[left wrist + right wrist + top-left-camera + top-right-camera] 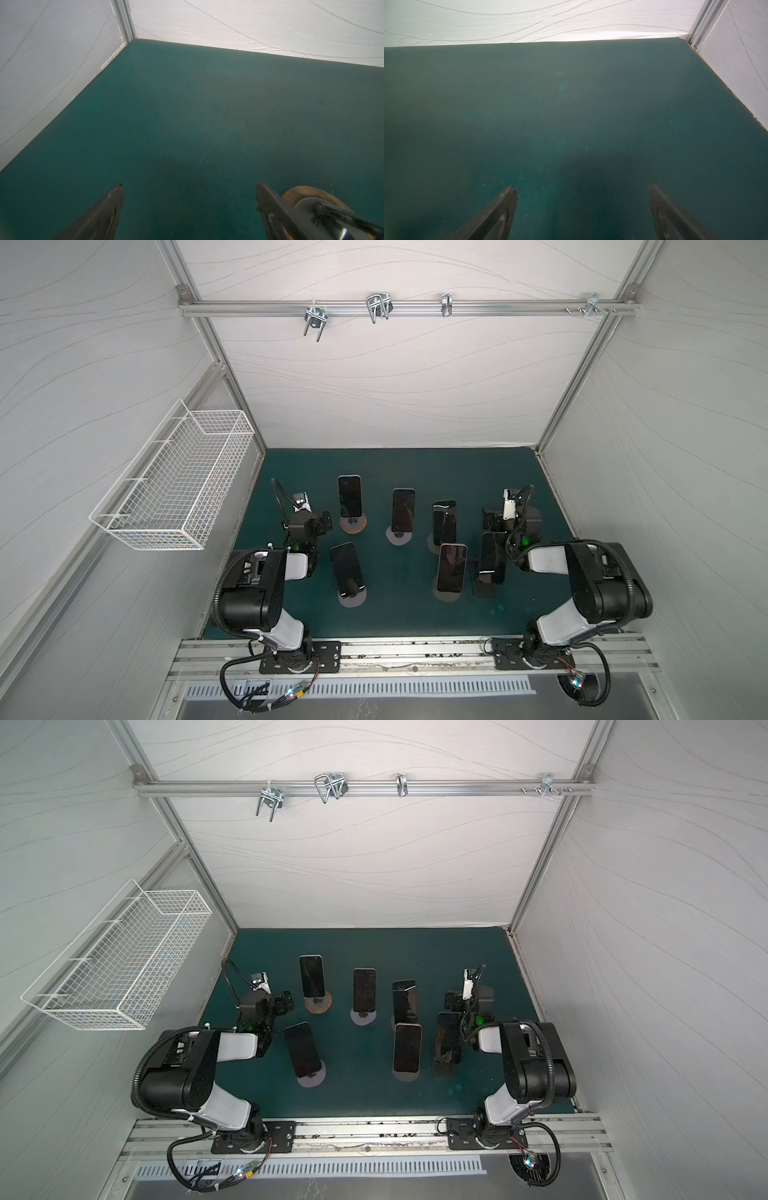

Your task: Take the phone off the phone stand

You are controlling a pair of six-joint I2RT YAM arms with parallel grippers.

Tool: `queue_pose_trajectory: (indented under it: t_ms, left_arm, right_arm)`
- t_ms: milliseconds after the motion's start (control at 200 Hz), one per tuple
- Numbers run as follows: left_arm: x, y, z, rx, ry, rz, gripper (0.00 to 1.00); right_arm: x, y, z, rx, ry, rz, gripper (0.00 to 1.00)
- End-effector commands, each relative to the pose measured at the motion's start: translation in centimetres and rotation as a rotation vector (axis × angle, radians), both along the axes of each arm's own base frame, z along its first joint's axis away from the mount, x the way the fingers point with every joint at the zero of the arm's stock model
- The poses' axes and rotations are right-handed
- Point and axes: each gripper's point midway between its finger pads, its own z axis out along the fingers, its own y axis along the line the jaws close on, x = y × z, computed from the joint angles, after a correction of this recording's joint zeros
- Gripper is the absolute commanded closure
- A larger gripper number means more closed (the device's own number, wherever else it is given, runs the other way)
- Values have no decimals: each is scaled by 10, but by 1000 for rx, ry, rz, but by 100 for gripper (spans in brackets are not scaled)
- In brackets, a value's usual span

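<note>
In a top view, nearest, the left arm (253, 593) and right arm (598, 585) reach over a green mat (399, 614). A phone (349, 495) stands in its wooden phone stand (353, 526), just beside the left gripper (323, 522). Left wrist view: jaws wide apart, empty. Right wrist view: right gripper (583, 189) wide apart, empty.

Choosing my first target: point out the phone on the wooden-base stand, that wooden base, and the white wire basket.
phone (349, 494), in a top view, middle of its dark screen.
wooden base (307, 191), left wrist view, its brown rim.
white wire basket (166, 497), in a top view, its wire mesh.
</note>
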Motion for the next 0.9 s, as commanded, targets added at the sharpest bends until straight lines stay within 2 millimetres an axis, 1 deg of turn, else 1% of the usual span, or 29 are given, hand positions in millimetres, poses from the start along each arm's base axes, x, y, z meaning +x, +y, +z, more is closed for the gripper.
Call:
queue_pose_trajectory:
  t_ms: [0,500,545,615,750,895]
  left_arm:
    - [6,1,11,5,-50,9,0]
    - [5,0,10,4,-50,7,0]
    - [5,0,11,3,-55,4,0]
    - [2,-3,13,3,-76,-15,0]
    - [-9,-14,18,6,-146,-83,0]
    - [-3,-13,16,6,-117,-78,0]
  right_arm:
    - [0,2,-1,-9,2,12,1]
    - [0,1,-1,-2,-1,8,1]
    - [-1,-5,0,2,-7,-28,1]
    - [-6,-22,3,5,-38,-131,1]
    - [-12,-27,5,7,-69,-158,1]
    - [-13,-30,5,5,-74,-178,1]
